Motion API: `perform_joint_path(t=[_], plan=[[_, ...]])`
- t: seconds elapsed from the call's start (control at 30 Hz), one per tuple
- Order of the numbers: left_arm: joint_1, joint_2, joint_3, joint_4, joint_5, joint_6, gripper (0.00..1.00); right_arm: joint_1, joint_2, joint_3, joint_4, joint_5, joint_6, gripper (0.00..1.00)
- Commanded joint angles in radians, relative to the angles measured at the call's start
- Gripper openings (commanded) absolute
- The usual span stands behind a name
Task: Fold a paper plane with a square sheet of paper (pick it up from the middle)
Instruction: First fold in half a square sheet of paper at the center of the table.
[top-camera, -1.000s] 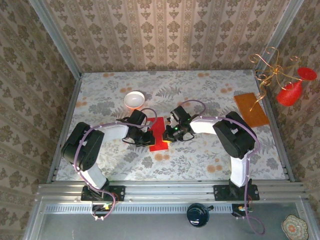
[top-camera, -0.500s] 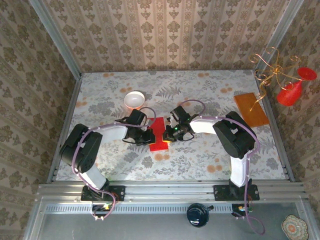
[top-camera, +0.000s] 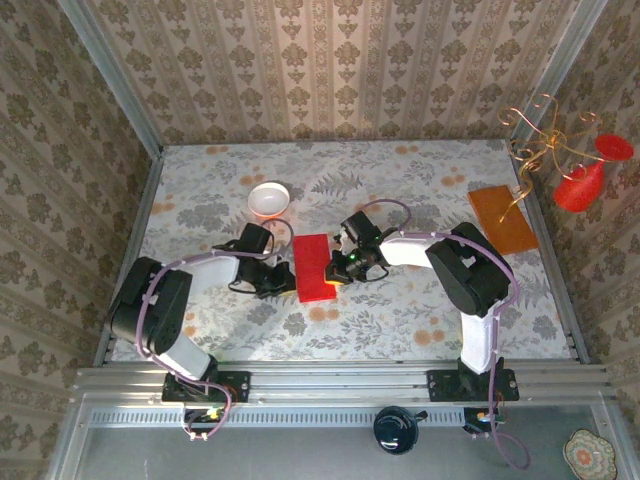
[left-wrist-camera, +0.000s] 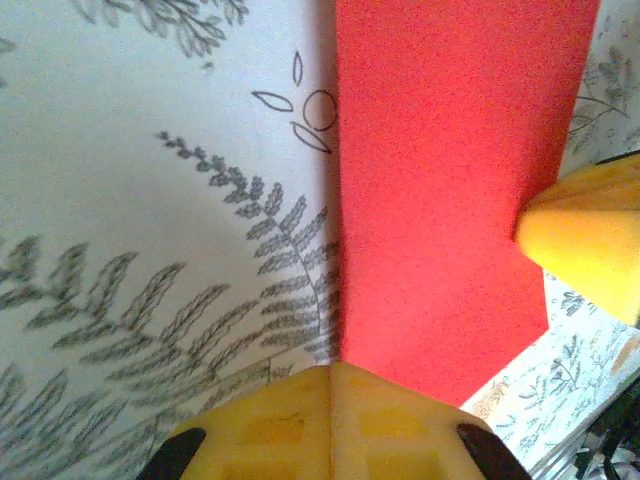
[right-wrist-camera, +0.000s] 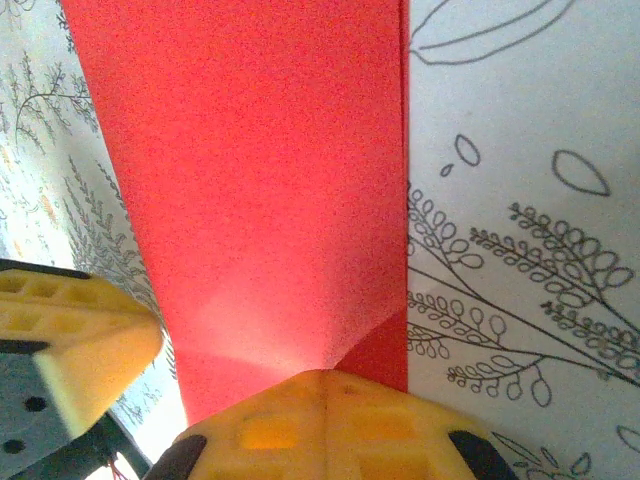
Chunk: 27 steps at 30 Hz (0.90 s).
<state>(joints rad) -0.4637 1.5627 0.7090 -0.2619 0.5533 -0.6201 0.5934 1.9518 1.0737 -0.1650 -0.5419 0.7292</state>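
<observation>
Red paper is what you are working on. The sheet of paper (top-camera: 312, 266) lies on the flowered table (top-camera: 420, 310), folded into a narrow rectangle. It sits on the arm-base side of the bowl (top-camera: 251, 199) and a little to the bowl's right, near it but not touching.

Your left gripper (top-camera: 284, 283) is low over the table, almost straight toward the bases from the bowl, at the sheet's left long edge by its near corner. In the left wrist view, its yellow fingers (left-wrist-camera: 270, 425) are clenched together with no gap along their seam, and their tips meet the corner of the sheet. You cannot tell from here whether any paper is caught between them.

Your right gripper (top-camera: 337, 272) is farther from the bowl, on the sheet's opposite long edge, so the two grippers face each other across the paper. In the right wrist view, its fingers (right-wrist-camera: 385, 425) are pressed shut too, their tips at the sheet's edge. A small darker triangle of paper shows at the corner just in front of them. Whether that edge is pinched or only touched cannot be told.

Each wrist view also shows the other gripper's yellow fingertip just past the far side of the sheet.

An orange-brown board (top-camera: 503, 219) lies far to the bowl's right, well apart from the sheet.
</observation>
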Motion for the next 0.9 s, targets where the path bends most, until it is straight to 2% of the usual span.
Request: perform_joint_path(t=[0.0, 0.2, 0.43, 0.67, 0.87], plan=[[-0.019, -0.05, 0.028, -0.007, 0.024, -0.019, 0.1, -0.017, 0.095, -0.059, -0.192, 0.186, 0.007, 0.04], [-0.125, 0.049, 0.083, 0.042, 0.016, -0.062, 0.09, -0.017, 0.096, -0.062, -0.183, 0.181, 0.009, 0.04], [-0.115, 0.102, 0.003, 0.068, 0.014, -0.064, 0.09, -0.017, 0.101, -0.066, -0.192, 0.194, 0.007, 0.04], [-0.05, 0.017, -0.142, 0.025, 0.008, -0.043, 0.09, -0.022, 0.12, -0.063, -0.223, 0.236, 0.006, 0.04], [-0.03, -0.136, -0.134, -0.075, 0.0, -0.014, 0.09, -0.035, 0.107, -0.068, -0.233, 0.249, 0.003, 0.03]])
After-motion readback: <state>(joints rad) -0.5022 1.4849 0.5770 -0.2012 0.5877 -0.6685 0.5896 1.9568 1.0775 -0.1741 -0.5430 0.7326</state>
